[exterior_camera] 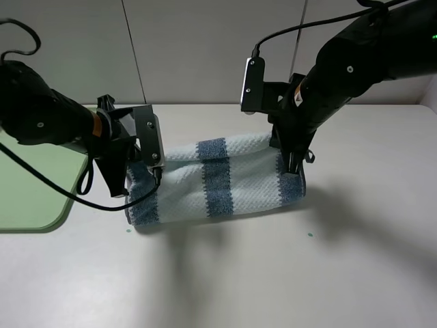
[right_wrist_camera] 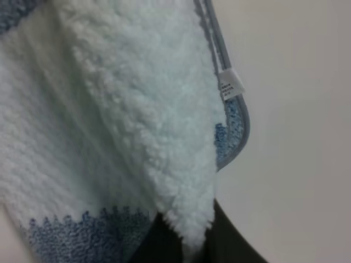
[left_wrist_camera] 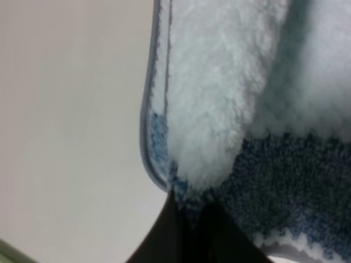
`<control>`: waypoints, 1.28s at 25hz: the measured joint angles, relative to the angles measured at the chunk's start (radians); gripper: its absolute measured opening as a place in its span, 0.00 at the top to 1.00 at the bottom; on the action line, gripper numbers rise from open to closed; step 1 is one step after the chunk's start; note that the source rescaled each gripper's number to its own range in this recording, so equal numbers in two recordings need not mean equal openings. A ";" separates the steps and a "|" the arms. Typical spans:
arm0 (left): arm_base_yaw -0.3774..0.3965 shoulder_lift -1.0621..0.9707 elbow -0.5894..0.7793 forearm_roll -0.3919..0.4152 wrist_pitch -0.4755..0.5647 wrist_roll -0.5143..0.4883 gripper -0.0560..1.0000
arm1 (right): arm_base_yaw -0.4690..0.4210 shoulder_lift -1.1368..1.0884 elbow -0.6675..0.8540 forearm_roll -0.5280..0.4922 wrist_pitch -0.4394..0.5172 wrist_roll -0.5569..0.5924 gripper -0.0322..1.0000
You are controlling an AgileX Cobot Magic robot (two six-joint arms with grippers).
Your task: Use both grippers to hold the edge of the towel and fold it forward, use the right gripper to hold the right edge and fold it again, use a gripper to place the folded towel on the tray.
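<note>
Terry towel (exterior_camera: 220,179), blue-grey stripes, whitish bands

The towel (exterior_camera: 218,181) was held across the middle of the table (exterior_camera: 273,273), pinched at its left end by the left gripper (exterior_camera: 156,167) and at its right end by the right gripper (exterior_camera: 292,164). The tray (exterior_camera: 34,184) was set left of the towel.

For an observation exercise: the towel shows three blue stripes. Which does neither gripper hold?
The middle stripe: it lies free between the grippers, whereas the left gripper pinches the towel at the left stripe, the right gripper at the right stripe.
</note>
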 joint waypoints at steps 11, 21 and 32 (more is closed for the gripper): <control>0.000 0.018 -0.046 -0.001 -0.014 0.000 0.94 | -0.008 0.052 0.000 -0.021 -0.038 0.000 0.97; 0.000 0.019 -0.046 -0.001 -0.013 0.000 0.48 | -0.008 0.057 0.000 -0.026 -0.055 0.020 0.31; 0.000 0.019 -0.046 -0.001 -0.012 -0.049 0.42 | -0.008 0.057 0.000 -0.075 -0.075 0.177 0.12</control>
